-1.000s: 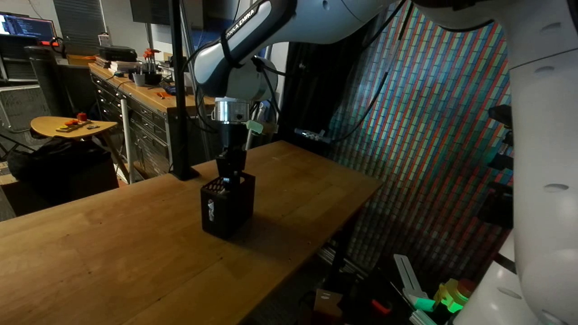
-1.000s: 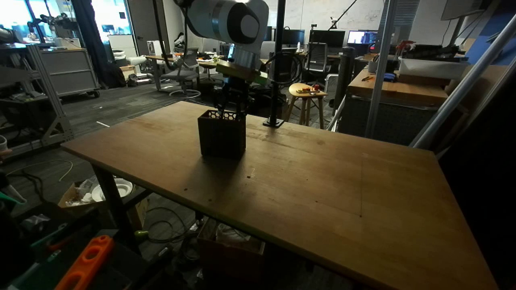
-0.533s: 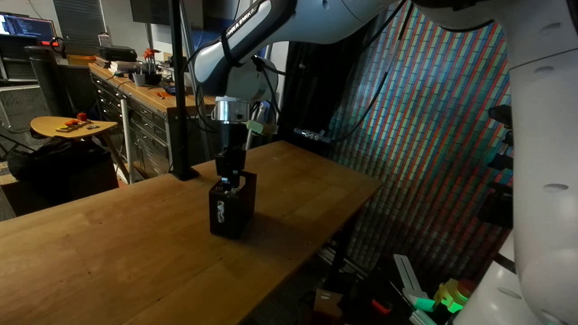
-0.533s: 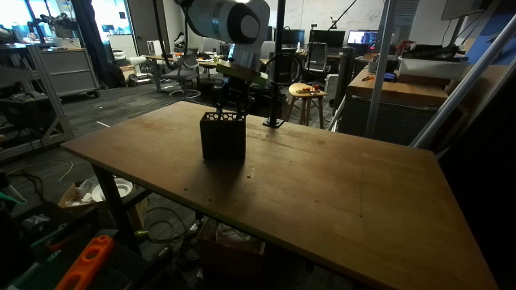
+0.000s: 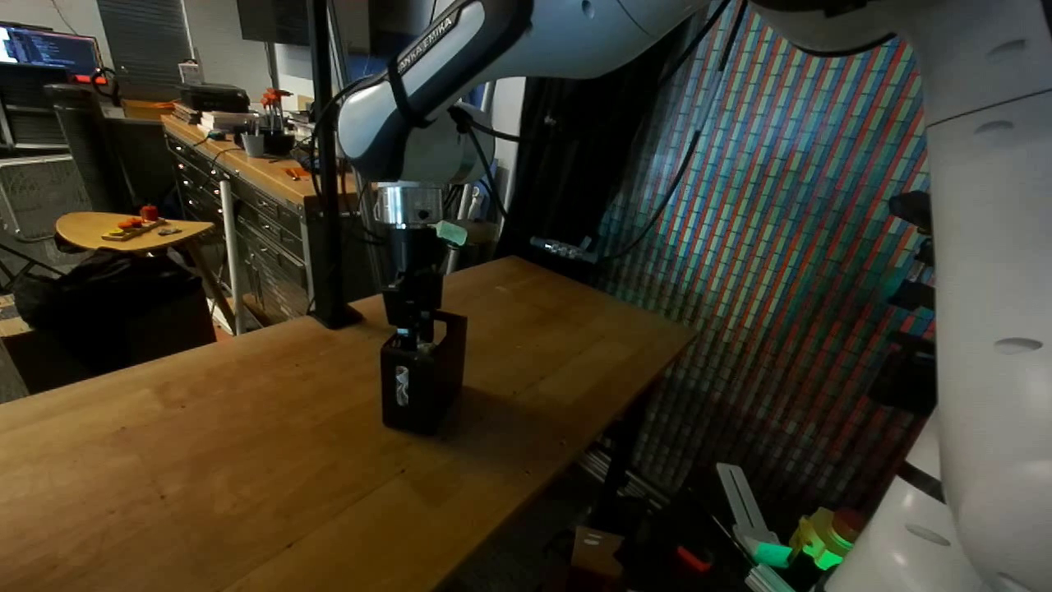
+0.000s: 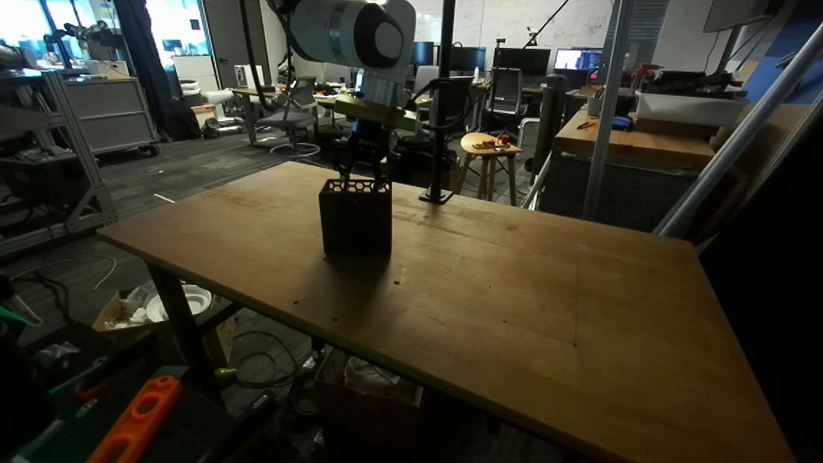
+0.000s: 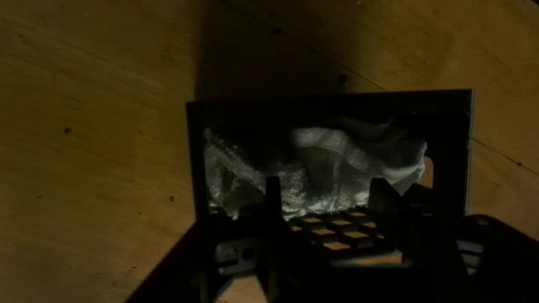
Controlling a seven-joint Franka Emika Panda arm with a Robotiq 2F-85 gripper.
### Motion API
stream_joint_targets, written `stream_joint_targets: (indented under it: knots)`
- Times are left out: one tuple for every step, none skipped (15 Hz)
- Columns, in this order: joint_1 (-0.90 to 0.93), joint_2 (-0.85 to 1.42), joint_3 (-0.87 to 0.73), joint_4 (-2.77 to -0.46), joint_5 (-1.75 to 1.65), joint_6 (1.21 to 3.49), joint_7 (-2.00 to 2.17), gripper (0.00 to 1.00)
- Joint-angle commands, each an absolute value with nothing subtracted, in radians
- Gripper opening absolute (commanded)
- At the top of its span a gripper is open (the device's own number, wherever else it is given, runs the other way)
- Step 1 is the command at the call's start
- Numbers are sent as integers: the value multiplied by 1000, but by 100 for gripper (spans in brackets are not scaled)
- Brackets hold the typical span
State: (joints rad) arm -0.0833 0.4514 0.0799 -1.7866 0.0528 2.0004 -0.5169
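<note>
Partly open at the wrist view's six o'clock, the claw (image 7: 325, 183) seems poised above cloth (image 7: 318, 170) in the box (image 7: 324, 103); gripping calls for lowering.

A lit screen (image 5: 51, 49) glows at ten o'clock in an exterior view, a striped, many-coloured wall (image 5: 777, 230) shimmers close to three, and there's the wooden stool (image 5: 82, 228) at nine, small red and yellow pieces (image 5: 149, 213) sitting on top! In an exterior view, look at eight: an orange tool (image 6: 135, 421), bright as you like, with a white plate (image 6: 198, 301) between eight and nine, an office chair (image 6: 306, 96) between ten and eleven, and a brown box (image 6: 366, 405) down near six.
</note>
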Motion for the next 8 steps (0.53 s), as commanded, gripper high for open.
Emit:
stream_joint_targets:
  knots:
    - [-57,432,78,-1803,37,2014,-457,58]
    - [-52,430,80,-1810,40,2019,-444,58]
    - [-47,430,80,-1813,39,2023,-434,58]
    - [-42,429,81,-1819,40,2027,-425,58]
    - [-39,427,81,-1825,40,2032,-418,58]
    - [-36,428,81,-1830,40,2037,-413,58]
    - [-35,426,82,-1841,42,2045,-411,58]
    - [-34,425,82,-1849,43,2050,-409,58]
